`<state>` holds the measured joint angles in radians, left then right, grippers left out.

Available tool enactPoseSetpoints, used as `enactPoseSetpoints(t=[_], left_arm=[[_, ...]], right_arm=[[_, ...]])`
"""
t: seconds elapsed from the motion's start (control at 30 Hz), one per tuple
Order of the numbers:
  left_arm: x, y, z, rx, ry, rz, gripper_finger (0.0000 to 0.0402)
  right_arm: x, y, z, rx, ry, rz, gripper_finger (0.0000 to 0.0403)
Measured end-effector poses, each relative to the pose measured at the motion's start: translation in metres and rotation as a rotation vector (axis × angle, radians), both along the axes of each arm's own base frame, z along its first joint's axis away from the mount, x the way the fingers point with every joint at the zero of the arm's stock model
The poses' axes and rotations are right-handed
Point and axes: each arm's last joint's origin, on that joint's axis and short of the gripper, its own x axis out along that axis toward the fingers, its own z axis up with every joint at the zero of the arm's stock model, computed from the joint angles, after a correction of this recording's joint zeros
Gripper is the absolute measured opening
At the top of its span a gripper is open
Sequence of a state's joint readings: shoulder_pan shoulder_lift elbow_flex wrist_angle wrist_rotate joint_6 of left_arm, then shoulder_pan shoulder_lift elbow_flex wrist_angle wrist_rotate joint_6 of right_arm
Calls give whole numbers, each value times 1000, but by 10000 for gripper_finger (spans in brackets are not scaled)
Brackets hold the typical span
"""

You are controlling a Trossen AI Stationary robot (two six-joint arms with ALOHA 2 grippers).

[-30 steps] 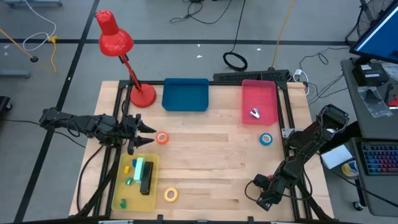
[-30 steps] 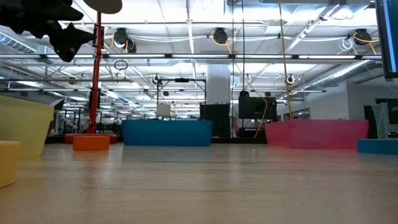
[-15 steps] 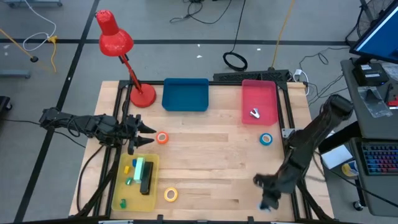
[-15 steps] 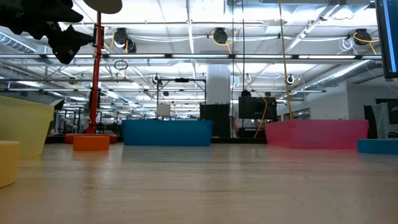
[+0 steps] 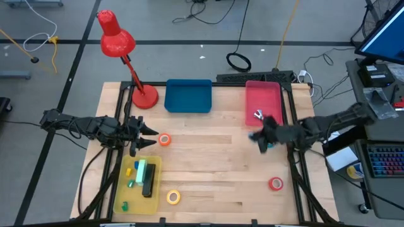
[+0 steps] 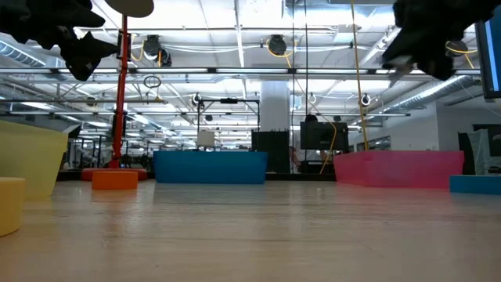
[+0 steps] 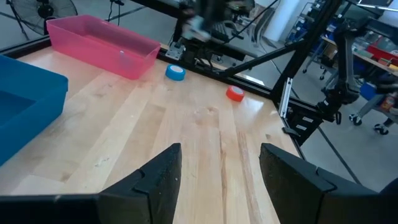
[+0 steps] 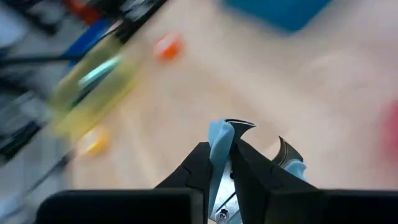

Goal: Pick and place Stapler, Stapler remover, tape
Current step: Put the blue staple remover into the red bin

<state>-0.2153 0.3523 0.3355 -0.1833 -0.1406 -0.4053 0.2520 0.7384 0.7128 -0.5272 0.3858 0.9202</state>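
Observation:
The black stapler [image 5: 148, 181] lies in the yellow tray [image 5: 128, 189]. The small silvery stapler remover [image 5: 259, 115] lies in the pink tray [image 5: 271, 94]. The orange tape roll [image 5: 165, 140], the yellow roll [image 5: 173, 197] and the red roll [image 5: 276, 183] lie flat on the table. The blue roll [image 7: 175, 72] shows in the left wrist view; from above my right arm covers it. My right gripper [image 5: 259, 139] hangs nearly closed, high above the table beside the pink tray's near end. My left gripper [image 5: 148, 135] is open and raised, just left of the orange roll.
A blue tray [image 5: 188, 96] stands at the far edge, between the red desk lamp's base [image 5: 145, 98] and the pink tray. Small blue, green and yellow bits lie in the yellow tray with the stapler. Bare wood stretches across the table's middle [image 5: 214, 170].
My right arm has swung quickly from the table's near right corner up and toward the far edge, reaching out over the blue roll beside the pink tray. The red roll, hidden under that arm before, now shows near the near right corner. My left arm has kept still.

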Motion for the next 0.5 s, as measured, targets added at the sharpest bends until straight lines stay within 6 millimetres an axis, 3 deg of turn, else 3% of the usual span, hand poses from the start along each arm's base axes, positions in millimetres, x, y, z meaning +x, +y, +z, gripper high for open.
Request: enactPoseSetpoints(t=[0.27,0.5], left_arm=[[0,0,0,0,0,0,216],[0,0,2,61,-20,-5,216]], right_arm=[[-2,-62,-2,-195,112,-275,40],[0,-102,-16,-181,248,-360,39]])
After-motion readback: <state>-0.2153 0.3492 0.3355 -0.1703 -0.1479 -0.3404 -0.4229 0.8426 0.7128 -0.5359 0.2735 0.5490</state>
